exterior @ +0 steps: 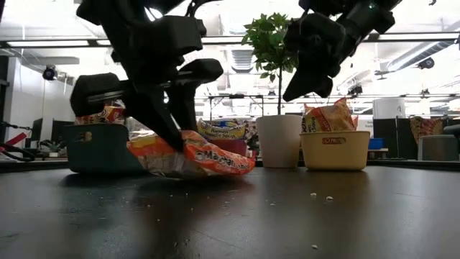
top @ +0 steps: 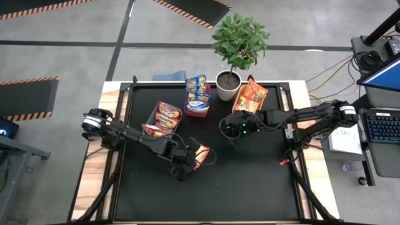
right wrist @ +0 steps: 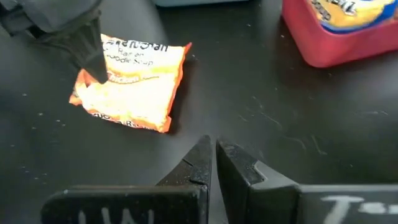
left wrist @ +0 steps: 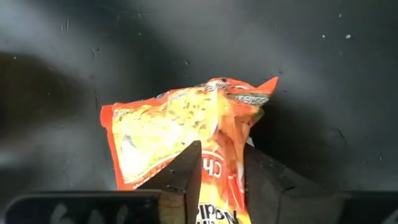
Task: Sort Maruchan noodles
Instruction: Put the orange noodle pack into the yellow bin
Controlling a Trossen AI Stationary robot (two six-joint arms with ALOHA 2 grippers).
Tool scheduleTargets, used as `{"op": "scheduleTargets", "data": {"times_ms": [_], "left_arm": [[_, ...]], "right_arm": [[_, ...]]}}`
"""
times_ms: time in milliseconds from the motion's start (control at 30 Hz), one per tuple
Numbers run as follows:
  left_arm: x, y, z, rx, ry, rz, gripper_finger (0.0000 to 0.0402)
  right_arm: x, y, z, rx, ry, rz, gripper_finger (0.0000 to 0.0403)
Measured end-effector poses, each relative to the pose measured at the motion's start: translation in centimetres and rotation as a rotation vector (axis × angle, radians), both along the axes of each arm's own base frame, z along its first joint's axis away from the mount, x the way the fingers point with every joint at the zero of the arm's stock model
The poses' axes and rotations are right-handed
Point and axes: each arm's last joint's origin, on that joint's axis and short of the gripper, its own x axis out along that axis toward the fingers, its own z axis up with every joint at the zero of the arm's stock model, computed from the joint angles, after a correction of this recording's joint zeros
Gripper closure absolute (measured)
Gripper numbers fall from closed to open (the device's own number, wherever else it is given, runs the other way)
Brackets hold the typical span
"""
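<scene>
Maruchan noodles: one orange packet (top: 201, 156) is lying flat on the black desk (top: 250, 181), mid-desk toward the left arm's side, well apart from the bins. The rest are sitting sorted already: red-maroon packets in the teal bin (top: 153, 119), blue-yellow ones in the red bin (top: 197, 110), orange ones in the cream-coloured bin (exterior: 334, 150) beside the potted plant (top: 236, 47).

Left claw (left wrist: 217, 171) is standing over the loose packet, its fingers (left wrist: 186, 171) straddling one crimped end. The jaws are set narrow, with the wrapper pinched up between them; whether they are truly gripping or only bracketing it, I cannot tell. In the low view the packet is resting on the desk, not lifted.

Right claw (right wrist: 214, 163) is hovering above bare desk, near the red bin, fingers closed together and holding nothing.

Handling judgement: the packet is looking light, crinkly and slick, a stiff brittle noodle block inside a loose wrapper. A hard squeeze across the middle is likely cracking the block. The better hold is the flat sealed end, where the film is folding into a ridge the jaws can pinch. A hold that shallow may slip during a lift. By colour, the packet belongs in the cream-coloured bin.
</scene>
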Motion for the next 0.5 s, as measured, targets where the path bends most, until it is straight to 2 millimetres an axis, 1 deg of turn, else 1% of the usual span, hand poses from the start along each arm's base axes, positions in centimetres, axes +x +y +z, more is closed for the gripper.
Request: {"op": "scheduleTargets", "data": {"times_ms": [133, 267, 500], "left_arm": [[0.1, 0.5, 0.0, -0.013, 0.006, 0.005, 0.0300], [-0.4, 0.7, 0.4, 0.022, 0.031, -0.009, 0.0283], [-1.4, 1.2, 1.4, 0.084, 0.060, 0.032, 0.0276]], "right_arm": [[-0.1, 0.0, -0.2, 0.001, 0.007, -0.021, 0.0390], [-0.1, 0.2, -0.2, 0.001, 0.007, -0.014, 0.0390], [-0.1, 0.3, -0.2, -0.014, 0.007, -0.024, 0.0390]]}}
